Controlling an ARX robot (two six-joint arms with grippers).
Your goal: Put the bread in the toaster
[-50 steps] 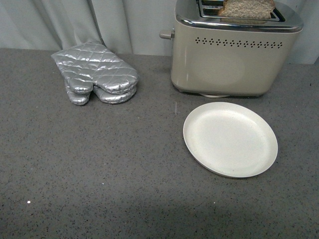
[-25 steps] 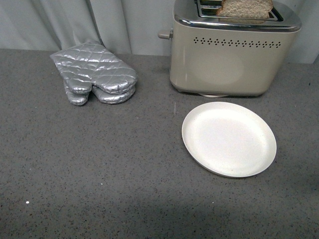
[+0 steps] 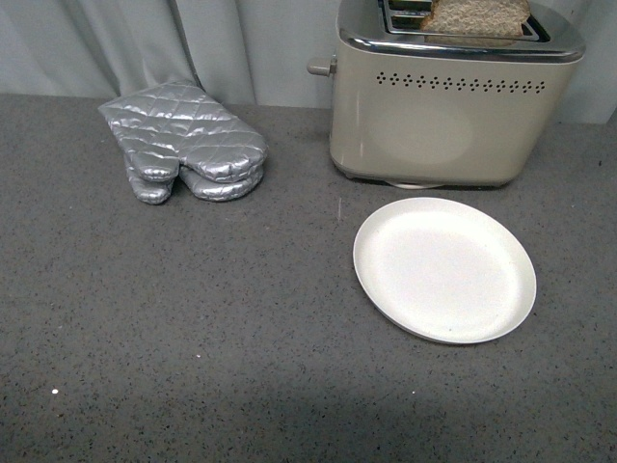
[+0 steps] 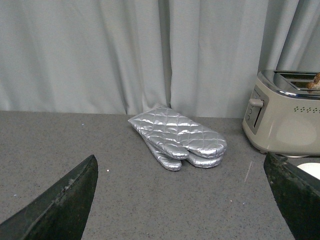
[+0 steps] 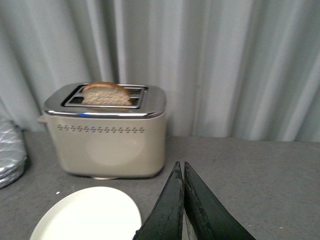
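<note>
The beige toaster [image 3: 439, 116] stands at the back right of the grey counter. The bread slice [image 3: 475, 16] stands upright in one of its slots, its top sticking out; it also shows in the right wrist view [image 5: 105, 94], in the toaster [image 5: 107, 132]. The toaster's edge shows in the left wrist view [image 4: 282, 115]. Neither gripper shows in the front view. My left gripper [image 4: 182, 200] is open and empty, low over the counter. My right gripper [image 5: 181, 170] is shut on nothing, well clear of the toaster.
An empty cream plate [image 3: 443, 268] lies in front of the toaster, also in the right wrist view [image 5: 87, 216]. A pair of silver oven mitts [image 3: 183, 141] lies at the back left, also in the left wrist view [image 4: 177, 137]. A grey curtain hangs behind.
The scene stands as before apart from a slight shift of the whole front view; bread, plate and mitts stay put.
</note>
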